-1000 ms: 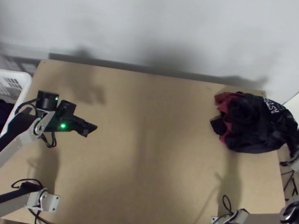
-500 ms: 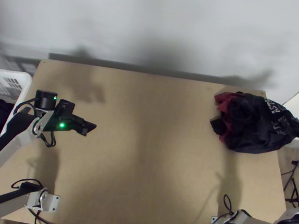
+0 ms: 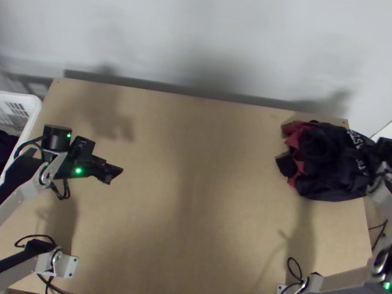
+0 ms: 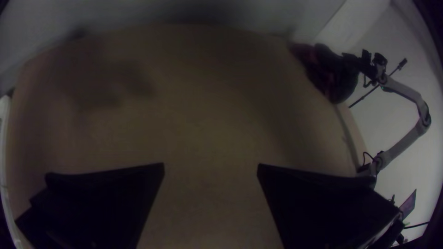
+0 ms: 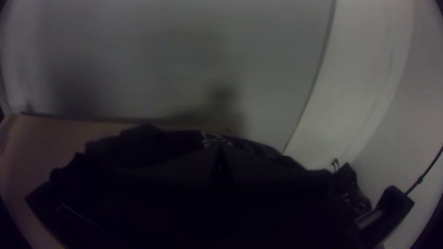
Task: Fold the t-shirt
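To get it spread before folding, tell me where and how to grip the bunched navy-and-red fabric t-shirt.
Pinch the red folds of the t-shirt, probably best from the middle of the light wooden table: they jut toward bare wood, while the navy bulk lies bunched.

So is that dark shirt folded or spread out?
Neither: the dark shirt is bunched in a rumpled heap at the far right corner of the table, red folds showing.
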{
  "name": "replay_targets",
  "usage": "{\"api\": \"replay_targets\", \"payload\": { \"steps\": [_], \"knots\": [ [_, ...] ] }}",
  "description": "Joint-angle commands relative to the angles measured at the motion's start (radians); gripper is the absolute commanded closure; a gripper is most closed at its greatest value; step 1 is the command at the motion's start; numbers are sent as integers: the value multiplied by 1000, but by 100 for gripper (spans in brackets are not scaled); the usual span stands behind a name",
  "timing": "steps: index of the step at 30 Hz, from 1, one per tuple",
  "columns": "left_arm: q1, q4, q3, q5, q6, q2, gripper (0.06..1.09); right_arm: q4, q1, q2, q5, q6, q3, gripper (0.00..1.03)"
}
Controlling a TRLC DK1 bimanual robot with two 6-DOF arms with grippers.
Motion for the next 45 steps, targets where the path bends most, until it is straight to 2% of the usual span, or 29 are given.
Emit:
{"api": "replay_targets", "payload": {
  "steps": [1, 10, 14, 15, 16, 18, 20, 21, 30, 38, 41, 45],
  "knots": [
    [9, -6, -22, -21, 5, -35, 11, 31, 63, 228, 10, -37, 76, 100],
    [15, -12, -20, -22, -1, -46, 11, 31, 68, 262, 38, -112, 14, 100],
    [20, -12, -20, -22, -1, -46, 11, 31, 54, 265, 38, -112, -9, 99],
    [20, -12, -19, -24, -1, -46, 11, 31, 53, 262, 38, -114, -15, 86],
    [20, -12, -20, -24, -1, -46, 11, 31, 53, 257, 38, -114, -19, 68],
    [21, -12, -17, -32, -1, -46, 11, 22, 53, 233, 38, -112, -30, 47],
    [24, -17, -10, -35, 1, -46, 11, -1, 51, 196, 38, -108, -33, 9],
    [27, -18, -4, -35, 2, -44, 11, -30, 51, 179, 38, -106, -24, 3],
    [35, -20, 26, -35, 7, -20, 11, -184, 63, -25, 33, -78, 41, 3],
    [27, -15, 22, -36, 17, -36, 11, -285, 51, -289, 31, -78, 41, 3],
    [-19, -9, 22, -104, 33, -63, 11, -285, 59, -406, 33, -78, 16, 3],
    [-37, -4, -5, -122, 50, -84, 11, -282, 56, -456, 35, -84, -27, 3]
  ]
}}
